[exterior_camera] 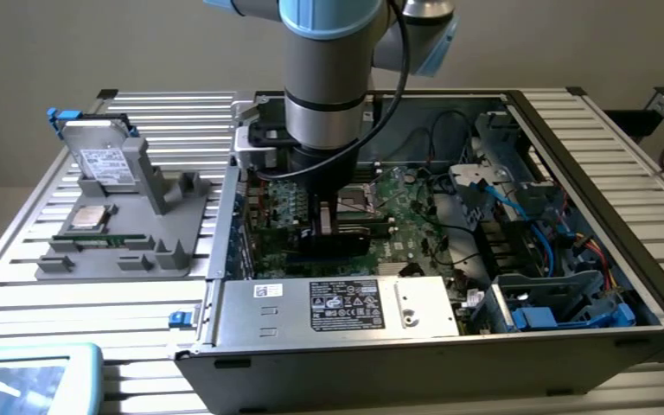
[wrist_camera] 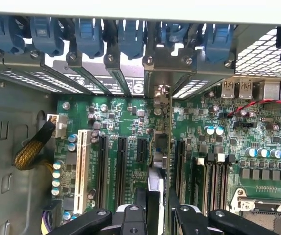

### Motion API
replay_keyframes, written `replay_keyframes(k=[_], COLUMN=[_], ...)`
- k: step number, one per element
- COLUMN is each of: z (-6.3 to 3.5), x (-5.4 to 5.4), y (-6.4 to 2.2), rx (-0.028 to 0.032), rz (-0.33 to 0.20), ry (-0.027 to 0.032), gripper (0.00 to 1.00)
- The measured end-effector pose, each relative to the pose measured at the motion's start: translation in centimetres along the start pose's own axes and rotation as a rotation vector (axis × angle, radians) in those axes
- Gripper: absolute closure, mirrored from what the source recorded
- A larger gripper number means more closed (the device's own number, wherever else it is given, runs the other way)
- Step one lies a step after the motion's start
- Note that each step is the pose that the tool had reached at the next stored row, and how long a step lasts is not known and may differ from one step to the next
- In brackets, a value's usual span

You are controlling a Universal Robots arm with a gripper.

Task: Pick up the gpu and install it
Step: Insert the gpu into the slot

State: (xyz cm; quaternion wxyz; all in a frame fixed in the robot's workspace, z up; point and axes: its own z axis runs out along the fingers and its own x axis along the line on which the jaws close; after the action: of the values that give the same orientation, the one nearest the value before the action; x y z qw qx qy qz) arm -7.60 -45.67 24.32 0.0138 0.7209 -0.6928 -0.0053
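Note:
The gpu (exterior_camera: pixel 329 245) stands on edge inside the open computer case (exterior_camera: pixel 609 216), low over the green motherboard (exterior_camera: pixel 407 203), its black face showing in the exterior view. My gripper (exterior_camera: pixel 322 216) is shut on its upper edge. In the wrist view the card (wrist_camera: pixel 168 156) appears edge-on as a thin green strip running away from the gripper (wrist_camera: pixel 159 213). Its silver bracket (wrist_camera: pixel 162 93) sits at the rear slot openings. The dark fingers (wrist_camera: pixel 141 208) press it from both sides. It hangs between the short black slot (wrist_camera: pixel 141 149) and a longer black slot (wrist_camera: pixel 178 164).
A grey fixture (exterior_camera: pixel 124 259) at the exterior view's left holds a hard drive (exterior_camera: pixel 104 160), a processor (exterior_camera: pixel 87 216) and a memory stick (exterior_camera: pixel 101 240). The power supply (exterior_camera: pixel 332 304) fills the case's near side. Blue cables (exterior_camera: pixel 539 216) and drive bays crowd its right. Blue clips (wrist_camera: pixel 130 36) line the rear.

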Motion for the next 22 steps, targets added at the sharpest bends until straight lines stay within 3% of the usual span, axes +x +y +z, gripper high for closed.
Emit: replay_keyframes(k=[22], z=[0.40], x=[0.00], y=[0.01], rx=[-0.0003], rz=[0.000], ry=[0.0019], gripper=[0.73])
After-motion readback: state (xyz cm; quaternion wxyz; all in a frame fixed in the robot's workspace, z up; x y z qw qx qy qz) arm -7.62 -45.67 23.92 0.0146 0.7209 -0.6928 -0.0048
